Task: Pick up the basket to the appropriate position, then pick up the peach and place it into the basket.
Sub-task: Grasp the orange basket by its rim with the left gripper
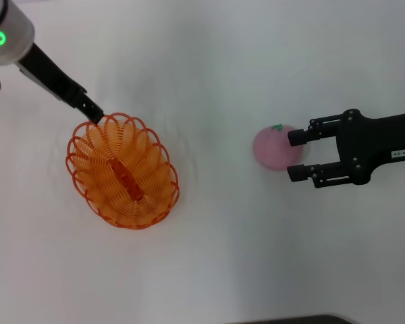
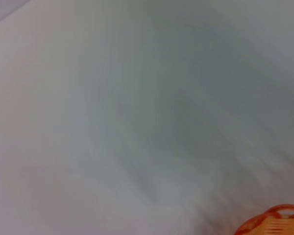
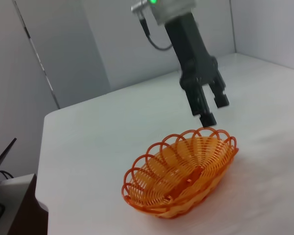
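Observation:
The orange basket [image 1: 123,173] sits on the white table at the left, empty; it also shows in the right wrist view [image 3: 181,171], and its rim shows in the left wrist view [image 2: 277,221]. My left gripper [image 1: 94,113] hangs right at the basket's far rim, fingers apart, holding nothing; the right wrist view shows it [image 3: 215,111] just above the rim. The pink peach [image 1: 273,147] lies on the table at the right. My right gripper [image 1: 293,156] is open, and its fingertips flank the peach's right side.
The white table [image 1: 209,67] spreads between basket and peach. Its edge and corner show in the right wrist view [image 3: 44,147], with a dark box [image 3: 10,205] beyond it. A dark strip [image 1: 290,319] lies at the table's near edge.

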Motion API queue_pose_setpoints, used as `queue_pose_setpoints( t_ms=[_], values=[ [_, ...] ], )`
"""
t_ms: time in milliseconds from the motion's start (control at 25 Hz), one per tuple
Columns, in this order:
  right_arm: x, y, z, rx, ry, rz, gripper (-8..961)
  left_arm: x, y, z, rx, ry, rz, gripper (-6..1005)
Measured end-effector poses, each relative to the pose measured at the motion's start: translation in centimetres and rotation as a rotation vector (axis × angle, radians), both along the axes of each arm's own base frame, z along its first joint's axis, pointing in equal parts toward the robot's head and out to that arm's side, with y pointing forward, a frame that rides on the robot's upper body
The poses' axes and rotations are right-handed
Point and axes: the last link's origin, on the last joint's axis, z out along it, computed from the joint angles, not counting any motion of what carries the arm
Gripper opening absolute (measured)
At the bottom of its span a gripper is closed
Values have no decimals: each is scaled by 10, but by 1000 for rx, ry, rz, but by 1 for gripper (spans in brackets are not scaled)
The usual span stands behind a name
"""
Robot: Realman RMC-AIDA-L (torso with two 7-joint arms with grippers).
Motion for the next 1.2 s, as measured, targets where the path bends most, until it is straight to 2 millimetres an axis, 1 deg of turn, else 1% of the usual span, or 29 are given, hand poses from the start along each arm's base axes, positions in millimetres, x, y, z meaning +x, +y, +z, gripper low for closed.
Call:
queue_pose_setpoints(
  t_ms=[160,560,1000,1200],
  values=[
    [-1,0,-2,-6,5,-2,691,-12,-1,-10,-21,10,1,861],
    [-1,0,-3,-9,10,-4,691,-20,-8,-31,-63,41,-19,852],
    [-1,-1,-4,-13,14,-7,692,-22,-11,-37,-70,51,-29,842],
    [-1,-1,-4,-12,13,-7,692,-19,-10,-38,-62,48,-35,811]
  ],
)
